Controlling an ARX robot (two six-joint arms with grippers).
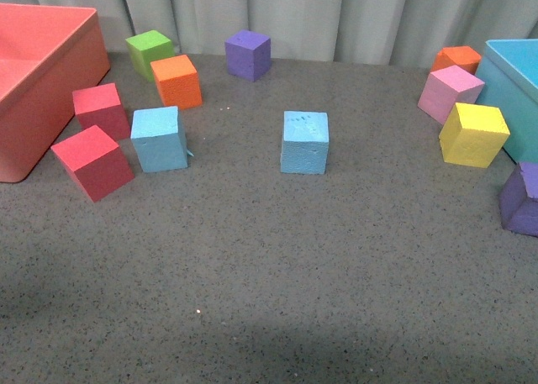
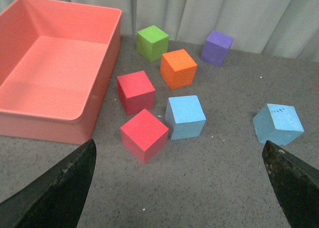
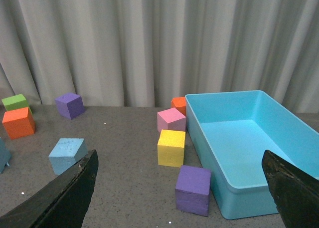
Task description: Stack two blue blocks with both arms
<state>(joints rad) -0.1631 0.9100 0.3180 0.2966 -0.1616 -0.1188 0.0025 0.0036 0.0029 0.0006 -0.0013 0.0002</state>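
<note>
1. Left gripper (image 2: 179, 145): jaws spread wide and holding nothing. It hangs above the grey table (image 2: 219, 188), and only its two black fingers (image 2: 60, 188) show in its wrist view.
2. Plain blue block (image 2: 185, 116): it sits flat on the table just ahead of the left gripper, in line with the gap between the fingers and clear of both.
3. A red cube (image 2: 143, 134) sits just beside that block, with a second red cube (image 2: 135, 91) and an orange cube (image 2: 178, 68) further ahead. The coral bin (image 2: 99, 103) stands beyond them to one side.
4. Pitted blue block (image 2: 278, 124): it has small dents on top and sits alone on the table, well apart from the plain one. It lies just ahead of the left gripper's other finger (image 2: 294, 188).
5. Right gripper (image 3: 179, 155): also spread wide with nothing in it.
6. From the right gripper, the pitted block (image 3: 67, 154) lies just ahead of one finger (image 3: 65, 193). A yellow cube (image 3: 171, 147) sits ahead of the gap, and the turquoise bin (image 3: 249, 203) is ahead of the other finger.
7. Front view: neither arm shows. The two blue blocks (image 1: 159, 138) (image 1: 304, 142) are side by side with a gap between them, unstacked.
</note>
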